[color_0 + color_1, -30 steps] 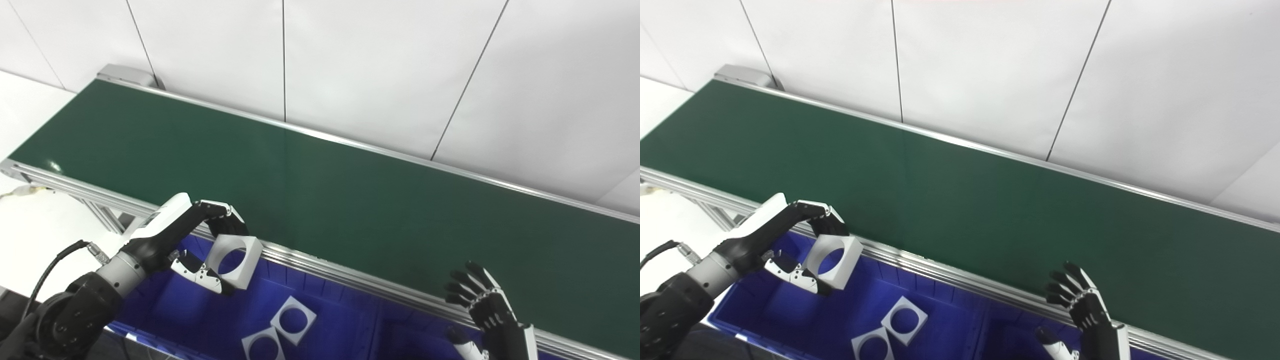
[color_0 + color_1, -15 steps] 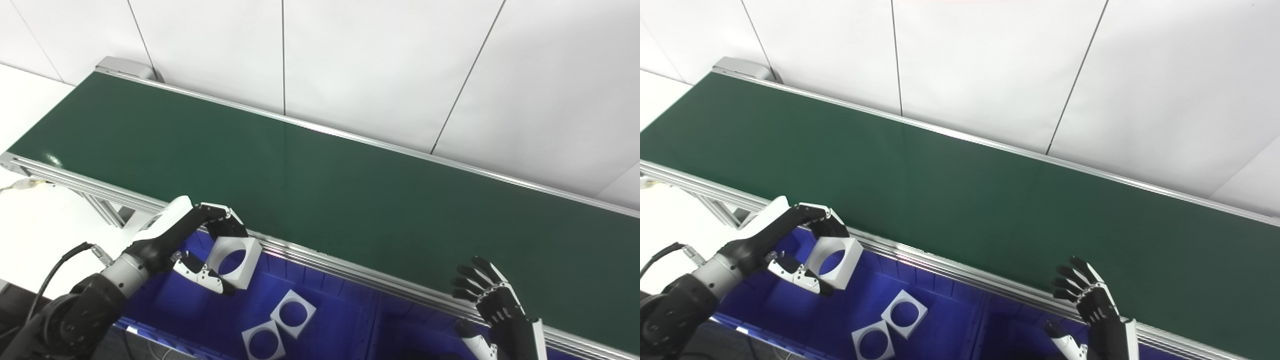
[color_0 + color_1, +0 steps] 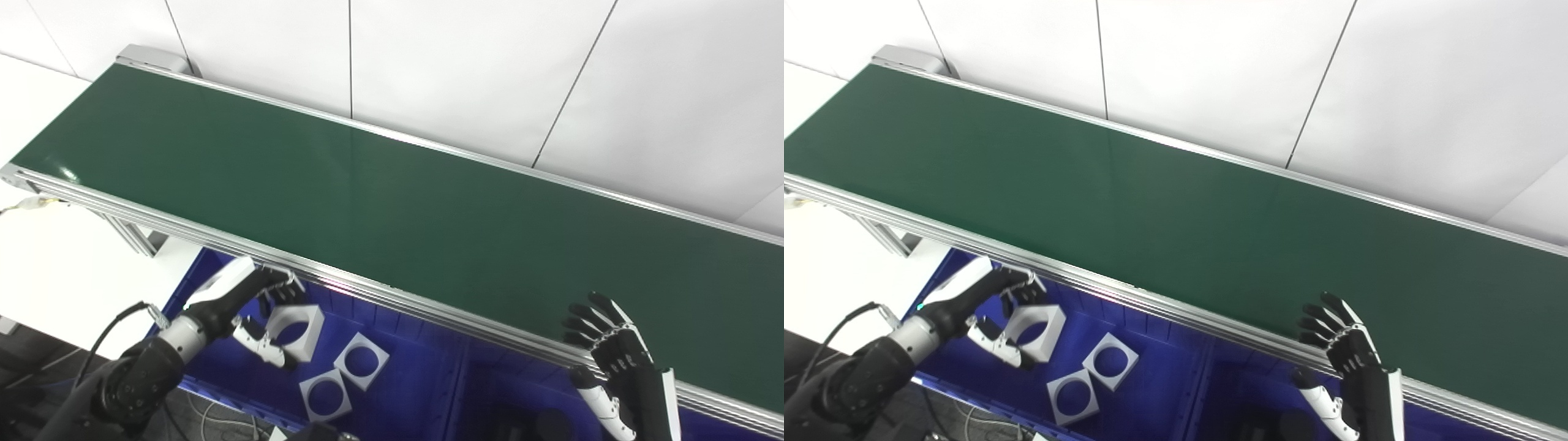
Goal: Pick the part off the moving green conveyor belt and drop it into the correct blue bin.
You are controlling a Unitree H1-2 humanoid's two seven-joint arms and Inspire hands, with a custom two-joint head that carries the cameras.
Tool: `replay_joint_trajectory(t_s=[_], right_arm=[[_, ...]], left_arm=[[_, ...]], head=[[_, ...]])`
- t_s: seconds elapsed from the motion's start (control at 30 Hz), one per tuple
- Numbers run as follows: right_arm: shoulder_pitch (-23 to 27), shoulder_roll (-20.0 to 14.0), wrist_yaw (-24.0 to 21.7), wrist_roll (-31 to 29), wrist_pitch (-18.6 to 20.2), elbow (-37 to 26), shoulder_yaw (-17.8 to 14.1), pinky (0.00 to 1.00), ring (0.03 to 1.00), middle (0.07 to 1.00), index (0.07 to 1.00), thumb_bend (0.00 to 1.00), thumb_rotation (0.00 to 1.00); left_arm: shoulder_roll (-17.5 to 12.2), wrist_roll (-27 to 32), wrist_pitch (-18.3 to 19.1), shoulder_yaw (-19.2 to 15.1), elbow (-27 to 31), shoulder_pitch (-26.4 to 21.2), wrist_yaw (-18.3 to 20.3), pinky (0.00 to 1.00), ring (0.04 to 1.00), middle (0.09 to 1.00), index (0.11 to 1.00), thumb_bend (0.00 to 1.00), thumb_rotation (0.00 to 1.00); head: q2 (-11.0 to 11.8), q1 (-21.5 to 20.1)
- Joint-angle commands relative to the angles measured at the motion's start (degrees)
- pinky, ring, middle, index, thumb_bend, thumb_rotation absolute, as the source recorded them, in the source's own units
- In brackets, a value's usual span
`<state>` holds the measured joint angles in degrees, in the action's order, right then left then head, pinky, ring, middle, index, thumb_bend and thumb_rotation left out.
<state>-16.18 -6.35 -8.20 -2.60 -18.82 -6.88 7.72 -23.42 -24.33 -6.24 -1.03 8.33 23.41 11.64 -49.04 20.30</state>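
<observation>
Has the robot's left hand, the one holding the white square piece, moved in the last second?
Yes. The left hand with the white square part has sunk from level with the conveyor rail down into the blue bin, closer to the two parts lying there.

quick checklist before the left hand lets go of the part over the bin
1. Left hand shut on the white square part: ok.
2. Held part is over the blue bin, past the conveyor rail: ok.
3. Bin already holds matching square parts with round holes, so it looks correct: ok.
4. Held part clear of the ones below: cannot tell.
5. Right hand open, away from the drop: ok.
6. Conveyor belt shows no other part waiting: ok.
</observation>
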Motion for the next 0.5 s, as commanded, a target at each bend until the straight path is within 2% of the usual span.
replay_joint_trajectory(t_s=[0.0, 0.33, 0.47], right_arm=[[0.6, 0.1, -0.1, 0.0, 0.0, -2.4, -0.3, 0.62, 0.7, 0.752, 0.83, 0.71, 0.55], [0.7, 0.1, -0.1, 0.2, -0.5, -2.3, -0.5, 0.62, 0.698, 0.753, 0.832, 0.71, 0.55], [0.7, 0.1, -0.3, -0.5, -0.3, -2.4, -0.5, 0.62, 0.699, 0.753, 0.831, 0.71, 0.55]], left_arm=[[-0.2, -0.4, -1.8, 0.1, -0.1, -0.5, -2.1, 0.35, 0.397, 0.444, 0.522, 0.52, 0.0], [-0.7, -2.3, -2.8, 1.2, -2.3, -0.3, -3.9, 0.37, 0.418, 0.451, 0.521, 0.52, 0.0], [-0.8, -2.3, -2.1, 1.0, -1.9, -0.2, -3.7, 0.37, 0.421, 0.454, 0.519, 0.52, 0.0]], head=[[0.0, 0.0], [-0.3, 0.1], [-0.4, 0.2]])
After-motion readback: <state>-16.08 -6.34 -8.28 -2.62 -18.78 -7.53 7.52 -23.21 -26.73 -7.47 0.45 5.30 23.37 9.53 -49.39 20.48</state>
